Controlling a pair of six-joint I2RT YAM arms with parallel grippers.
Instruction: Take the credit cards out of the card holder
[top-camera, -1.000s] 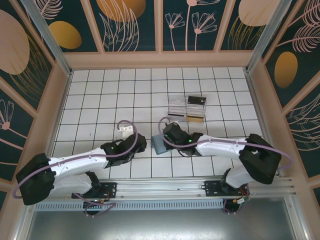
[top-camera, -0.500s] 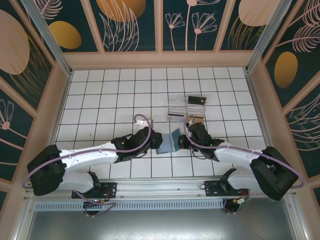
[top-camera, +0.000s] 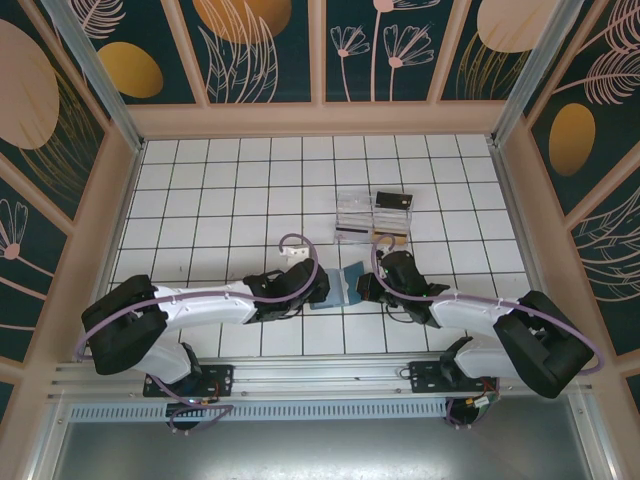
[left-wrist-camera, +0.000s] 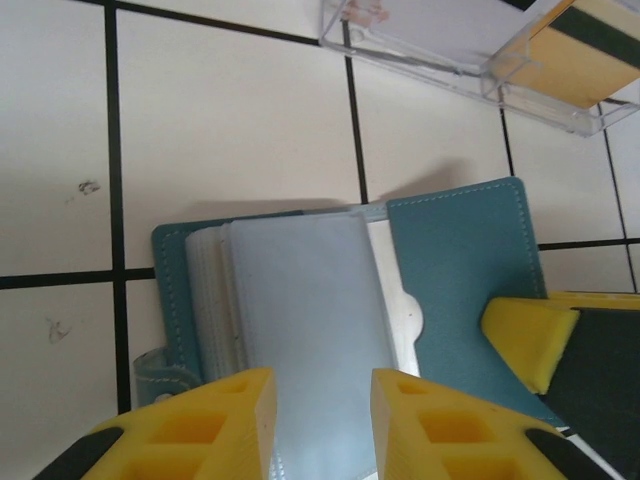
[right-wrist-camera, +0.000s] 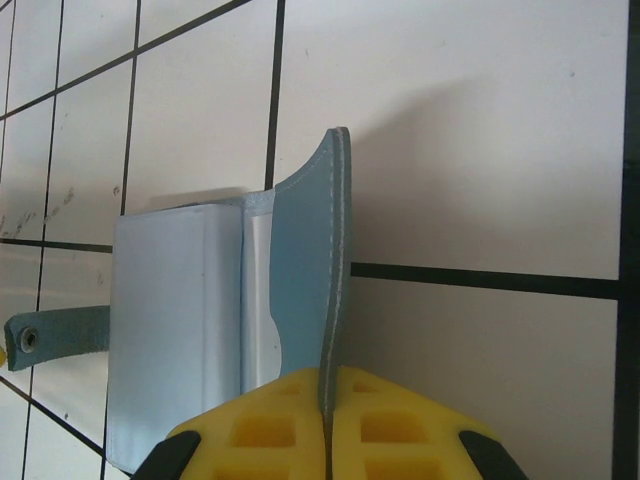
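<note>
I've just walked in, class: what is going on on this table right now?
Two robot arms are working on the card holder, which lies open on the tiled table. The right gripper is shut on the edge of one flap, holding it raised. The left gripper hovers with jaws apart over the clear sleeves inside. A clear plastic box sits just beyond.

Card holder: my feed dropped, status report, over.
Right gripper shut on card holder flap, flap raised. Left gripper open over clear sleeves. Clear box beyond, not touching.
</note>
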